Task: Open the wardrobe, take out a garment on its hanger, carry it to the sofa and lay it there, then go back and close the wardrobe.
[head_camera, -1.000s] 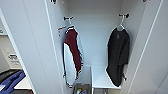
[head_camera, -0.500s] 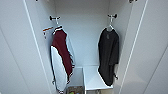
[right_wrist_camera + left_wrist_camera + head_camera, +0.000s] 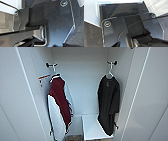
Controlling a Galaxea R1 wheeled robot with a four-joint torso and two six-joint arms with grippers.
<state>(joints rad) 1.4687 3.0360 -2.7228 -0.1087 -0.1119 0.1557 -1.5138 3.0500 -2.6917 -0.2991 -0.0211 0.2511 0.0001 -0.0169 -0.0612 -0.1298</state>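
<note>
Garment (image 3: 108,104) on hanger (image 3: 109,72), wardrobe (image 3: 80,77) open.

The wardrobe (image 3: 82,84) was cut off at every frame edge; the hanger (image 3: 109,73) was blurred at upper right.

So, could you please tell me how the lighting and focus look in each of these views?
Head view: soft and blurred, evenly lit; the black garment shows hardly any folds against the bright white wardrobe. Left wrist view: glare streaks across the robot's glossy dark plate. Right wrist view: similar sheen, edges soft.
</note>
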